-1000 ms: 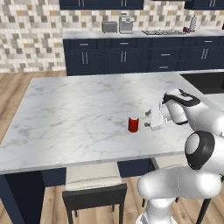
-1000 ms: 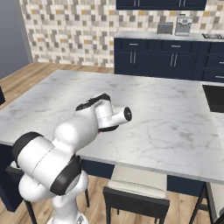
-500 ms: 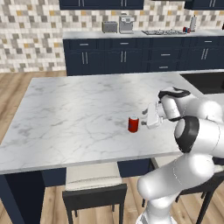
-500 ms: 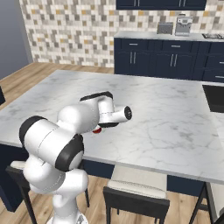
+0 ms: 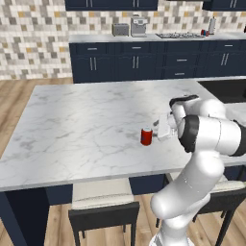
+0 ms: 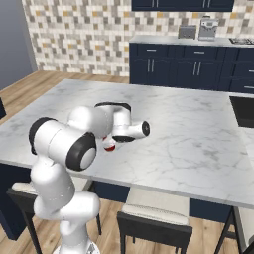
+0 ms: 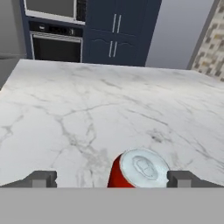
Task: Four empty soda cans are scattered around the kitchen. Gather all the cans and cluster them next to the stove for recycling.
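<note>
One red soda can [image 5: 146, 136] with a silver top stands upright on the white marble island [image 5: 86, 120]. My gripper [image 5: 160, 129] hangs just right of it, low over the counter, open and holding nothing. In the hand view the soda can [image 7: 138, 168] sits between the two dark fingertips of my gripper [image 7: 111, 178], nearer the right one, with no contact visible. From the right base view only a sliver of the soda can [image 6: 109, 146] shows behind my arm. The stove [image 5: 181, 35] lies on the far back counter.
A toaster [image 5: 120, 30] and a coffee machine [image 5: 138, 26] stand on the back counter. A dark recess [image 5: 225, 89] is set into the island's right end. Stools [image 5: 103, 204] stand under the island's near edge. A wall oven [image 7: 57, 41] is beyond the island.
My hand has slid left along the island toward the red can while the elbow swung round. The jaws stayed open and the can has not moved.
</note>
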Available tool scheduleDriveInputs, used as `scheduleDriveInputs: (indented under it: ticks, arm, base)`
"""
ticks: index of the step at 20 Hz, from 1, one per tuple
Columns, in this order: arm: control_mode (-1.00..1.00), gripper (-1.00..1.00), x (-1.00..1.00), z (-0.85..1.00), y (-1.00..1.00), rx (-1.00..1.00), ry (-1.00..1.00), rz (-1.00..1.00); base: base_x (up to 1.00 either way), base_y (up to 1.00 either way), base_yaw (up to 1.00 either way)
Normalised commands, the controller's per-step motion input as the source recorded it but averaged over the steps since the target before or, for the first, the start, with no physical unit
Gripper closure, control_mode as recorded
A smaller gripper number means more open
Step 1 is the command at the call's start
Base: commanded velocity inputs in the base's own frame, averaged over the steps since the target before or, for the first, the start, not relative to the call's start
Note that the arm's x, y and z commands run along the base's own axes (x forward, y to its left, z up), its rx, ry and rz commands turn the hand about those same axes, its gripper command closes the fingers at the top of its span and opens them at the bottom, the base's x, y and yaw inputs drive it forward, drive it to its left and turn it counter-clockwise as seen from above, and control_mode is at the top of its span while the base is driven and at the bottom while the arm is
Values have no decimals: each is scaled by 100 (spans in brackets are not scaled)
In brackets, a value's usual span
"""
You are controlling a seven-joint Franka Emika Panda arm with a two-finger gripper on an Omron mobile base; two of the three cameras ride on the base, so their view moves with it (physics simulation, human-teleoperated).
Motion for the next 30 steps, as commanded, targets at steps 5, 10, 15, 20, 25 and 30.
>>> scheduleDriveInputs:
  ticks: [5,10,15,20,25,30]
  arm:
    - [-100,-100,31,-23,0,1,0,0]
    - [-100,-100,29,-20,0,1,0,0]
    - [-100,-100,25,-17,0,1,2,0]
    - [-100,-100,15,-14,0,2,7,0]
    - [-100,-100,1,-5,4,3,8,0]
    - [-100,-100,-8,0,23,1,2,2]
  base:
    - [0,0,0]
    - [0,0,0]
    - [0,0,0]
    - [0,0,0]
    - [0,0,0]
    - [0,0,0]
